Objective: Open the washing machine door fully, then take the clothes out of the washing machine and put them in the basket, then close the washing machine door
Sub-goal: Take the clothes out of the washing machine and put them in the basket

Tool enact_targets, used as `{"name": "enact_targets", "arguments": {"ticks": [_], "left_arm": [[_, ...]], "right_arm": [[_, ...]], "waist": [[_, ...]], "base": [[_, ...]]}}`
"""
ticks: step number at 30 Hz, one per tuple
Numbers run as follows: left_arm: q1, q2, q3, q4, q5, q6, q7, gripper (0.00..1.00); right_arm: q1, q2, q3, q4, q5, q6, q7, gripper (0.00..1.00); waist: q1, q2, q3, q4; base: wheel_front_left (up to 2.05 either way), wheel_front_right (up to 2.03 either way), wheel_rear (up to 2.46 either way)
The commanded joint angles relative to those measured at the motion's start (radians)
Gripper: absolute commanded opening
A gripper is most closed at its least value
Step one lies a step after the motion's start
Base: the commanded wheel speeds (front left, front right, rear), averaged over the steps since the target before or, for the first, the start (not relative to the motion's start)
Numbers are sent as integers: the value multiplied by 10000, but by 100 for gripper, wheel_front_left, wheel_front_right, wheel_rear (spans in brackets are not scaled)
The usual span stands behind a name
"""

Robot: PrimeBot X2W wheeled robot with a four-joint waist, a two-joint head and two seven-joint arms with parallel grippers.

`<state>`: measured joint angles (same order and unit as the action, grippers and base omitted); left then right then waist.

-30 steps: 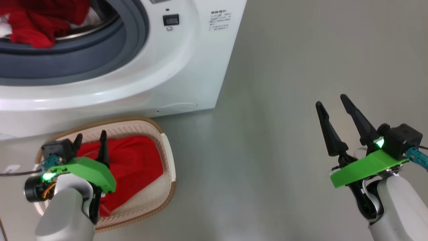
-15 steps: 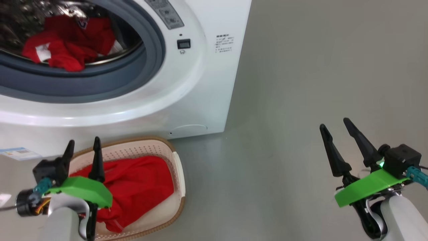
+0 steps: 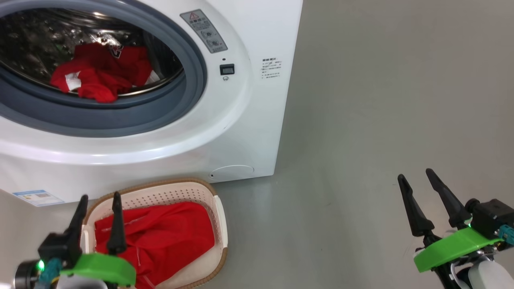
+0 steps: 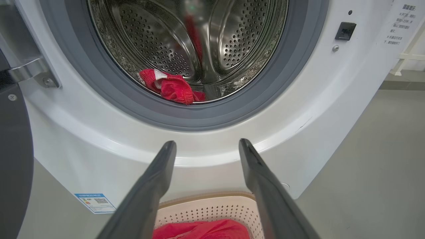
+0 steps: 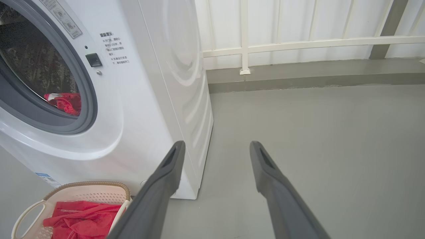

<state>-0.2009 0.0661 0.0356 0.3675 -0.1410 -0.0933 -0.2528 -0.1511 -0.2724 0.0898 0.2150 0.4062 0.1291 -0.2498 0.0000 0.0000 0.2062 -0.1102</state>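
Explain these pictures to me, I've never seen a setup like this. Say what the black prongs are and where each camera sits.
This is a two-armed robot doing laundry. The wide picture comes from a camera on its head, looking down. The black prongs are the fingers of its left gripper and right gripper, both open and empty. The other two pictures come from a camera on each wrist, looking along that arm's own fingers. Ahead stands the washing machine, with red clothes lying in its drum. On the grey floor in front of it sits the basket, holding a heap of red cloth.
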Motion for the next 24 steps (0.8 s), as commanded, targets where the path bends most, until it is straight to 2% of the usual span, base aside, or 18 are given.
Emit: {"name": "enact_targets", "arguments": {"ticks": [1,10,18,24], "left_arm": [[77,181,355,-348,147,-41,-89,100],[1217,-36,518,-1903,96,174,-89,100],[1303,-101,468,-1983,36,210,-89,100],[976,-123,363,-1555,-126,132,-89,100]], "right_arm": [[130,-122,148,-277,-108,16,-120,100],[377,-42,-37,-357,-124,16,-120,100],[348,-2,-76,-360,-138,16,-120,100],[337,29,-80,-369,-157,16,-120,100]], "waist": [[0,0,-36,-6],[0,0,-79,3],[0,0,-55,-3],[0,0,42,81]], "base": [[0,0,0],[0,0,0],[0,0,0],[0,0,0]]}}
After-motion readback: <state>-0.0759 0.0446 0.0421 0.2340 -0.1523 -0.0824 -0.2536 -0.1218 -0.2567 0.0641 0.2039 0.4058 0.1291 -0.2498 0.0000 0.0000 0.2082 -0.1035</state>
